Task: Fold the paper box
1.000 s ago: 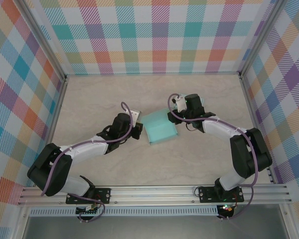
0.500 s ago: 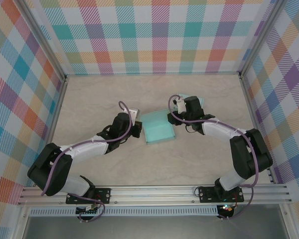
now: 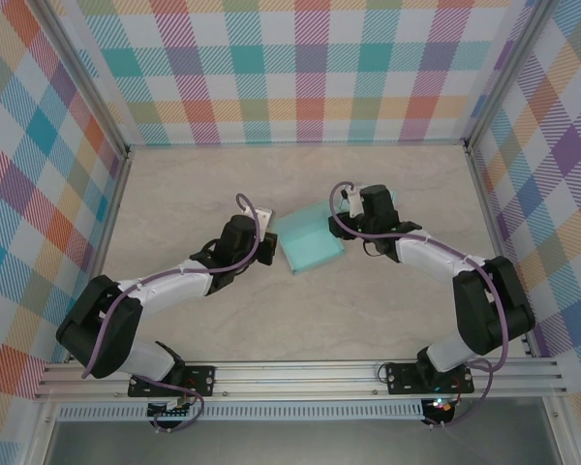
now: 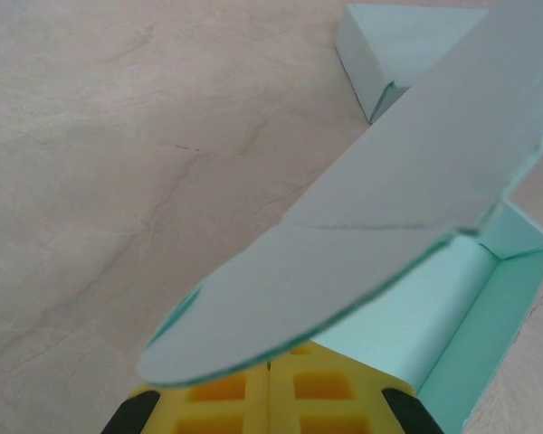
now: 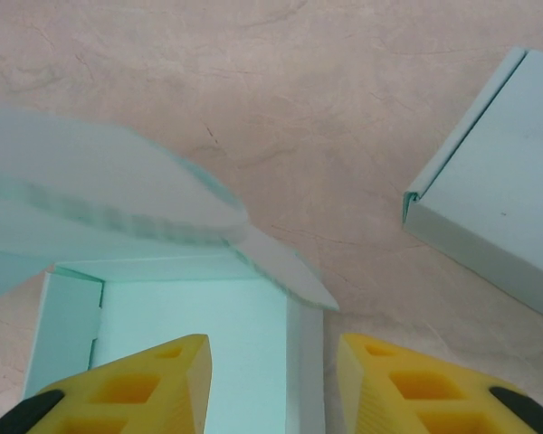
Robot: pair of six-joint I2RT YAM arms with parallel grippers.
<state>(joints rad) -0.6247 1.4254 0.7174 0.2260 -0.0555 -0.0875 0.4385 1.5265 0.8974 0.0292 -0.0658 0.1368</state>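
Mid-table, the teal box (image 3: 310, 247) sits between the two arms on the table (image 3: 223, 184), open side up and not yet folded shut. The left gripper (image 3: 264, 249) is at its left edge and the right gripper (image 3: 353, 218) at its right edge, probably so one side steadies the box while the other works.

In the left wrist view the left gripper (image 4: 270, 398) is clenched, pads together. A rounded flap (image 4: 344, 262) runs straight over the tips and hangs raised above the box's inside. It looks pinched there, likely to hold the flap up and clear for the fold, though the flap hides the actual contact.

In the right wrist view the right gripper (image 5: 273, 348) is released. The jaws stand apart over the box's right wall and grip nothing. My guess is that it is between grasps or lining up on that wall.

The top view gives the layout, but both jaw gaps are too small to read there, so the wrist views settle them. The right wrist view also shows the flap's (image 5: 100, 190) underside and a second teal piece (image 5: 498, 208) lying apart from the box. In the top view that piece is mostly hidden behind the right arm.
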